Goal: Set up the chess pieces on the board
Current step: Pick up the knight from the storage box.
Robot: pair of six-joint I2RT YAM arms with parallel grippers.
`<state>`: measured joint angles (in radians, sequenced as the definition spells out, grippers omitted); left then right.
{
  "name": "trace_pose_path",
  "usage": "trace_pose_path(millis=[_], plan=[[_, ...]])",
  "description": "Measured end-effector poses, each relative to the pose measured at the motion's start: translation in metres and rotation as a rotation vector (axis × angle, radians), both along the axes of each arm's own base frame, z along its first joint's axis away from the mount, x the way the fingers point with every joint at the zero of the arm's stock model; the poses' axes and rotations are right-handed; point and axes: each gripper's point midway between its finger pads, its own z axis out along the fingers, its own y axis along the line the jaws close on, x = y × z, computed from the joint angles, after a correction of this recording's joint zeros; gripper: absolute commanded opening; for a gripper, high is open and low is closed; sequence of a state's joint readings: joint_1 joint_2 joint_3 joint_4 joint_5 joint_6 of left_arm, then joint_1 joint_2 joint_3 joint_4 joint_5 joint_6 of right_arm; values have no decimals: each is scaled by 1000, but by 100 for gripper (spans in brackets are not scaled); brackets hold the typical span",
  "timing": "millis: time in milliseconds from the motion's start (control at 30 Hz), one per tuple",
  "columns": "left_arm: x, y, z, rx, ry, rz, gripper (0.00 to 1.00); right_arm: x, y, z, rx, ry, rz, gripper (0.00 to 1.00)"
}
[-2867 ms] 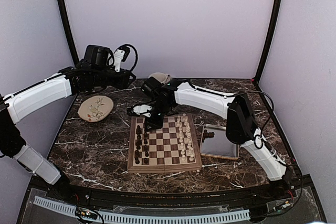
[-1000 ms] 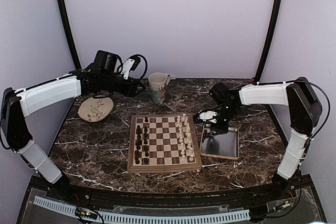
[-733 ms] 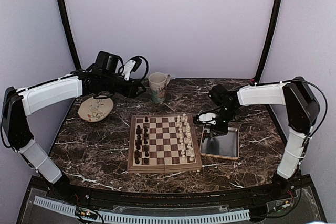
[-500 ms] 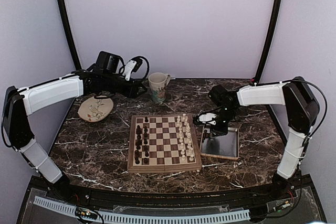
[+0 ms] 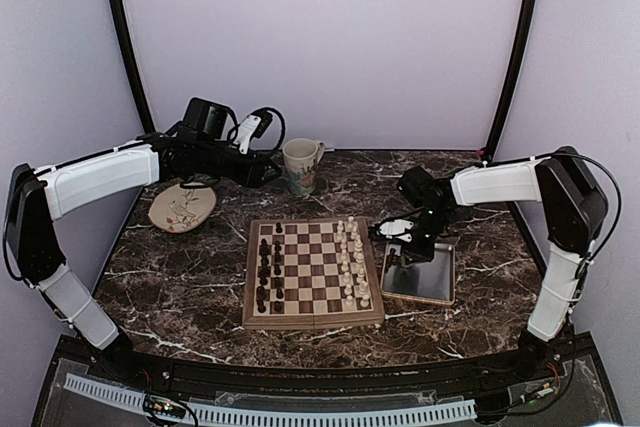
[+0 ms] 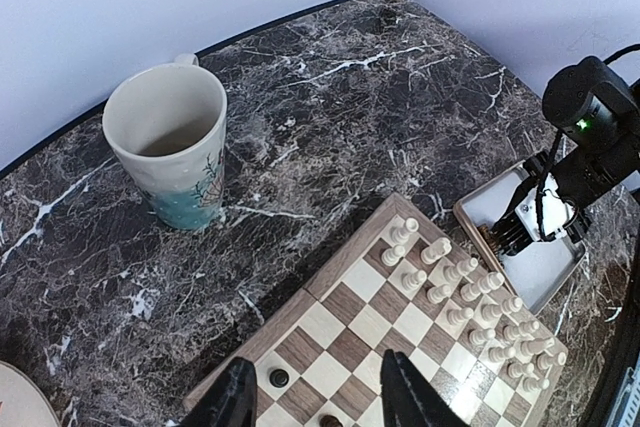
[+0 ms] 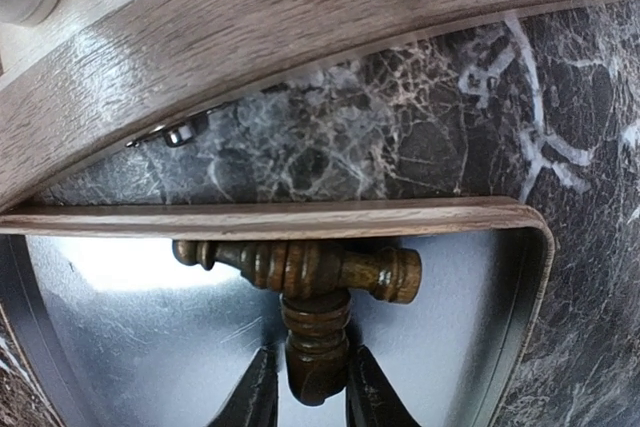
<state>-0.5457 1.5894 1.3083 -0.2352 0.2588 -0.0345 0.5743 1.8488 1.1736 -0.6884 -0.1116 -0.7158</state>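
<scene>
Right end effector: I see its tips closing around a glossy, ringed, dark-brown turned wooden chessman
Tray: shiny metal, rounded corner; a second dark chessman lies across it, touching the first
Board: checkered wood, pale border, just beside the tray; dark chess pieces on its left columns, cream chessmen on the right
Left end effector: spread, holding nothing
Surface: dark veined marble

The right hand swung from board to tray, closing around a dark piece.
</scene>
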Motion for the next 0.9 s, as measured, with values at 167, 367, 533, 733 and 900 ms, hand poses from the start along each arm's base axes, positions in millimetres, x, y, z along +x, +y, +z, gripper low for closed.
trace_pose_path(millis=[167, 367, 533, 733, 900], plan=[[-1, -1, 0, -4, 2, -6, 44, 1, 1, -1, 8, -5, -26, 10], [-2, -2, 0, -7, 4, -11, 44, -8, -9, 2, -26, 20, -38, 7], [-2, -2, 1, -8, 4, -12, 45, -20, -27, 12, -109, 19, -21, 6], [-2, -2, 1, -8, 5, -13, 45, -47, -49, 17, -222, 53, 54, 6], [-2, -3, 1, -10, 6, -16, 45, -46, -34, 47, -114, 104, 46, 6]])
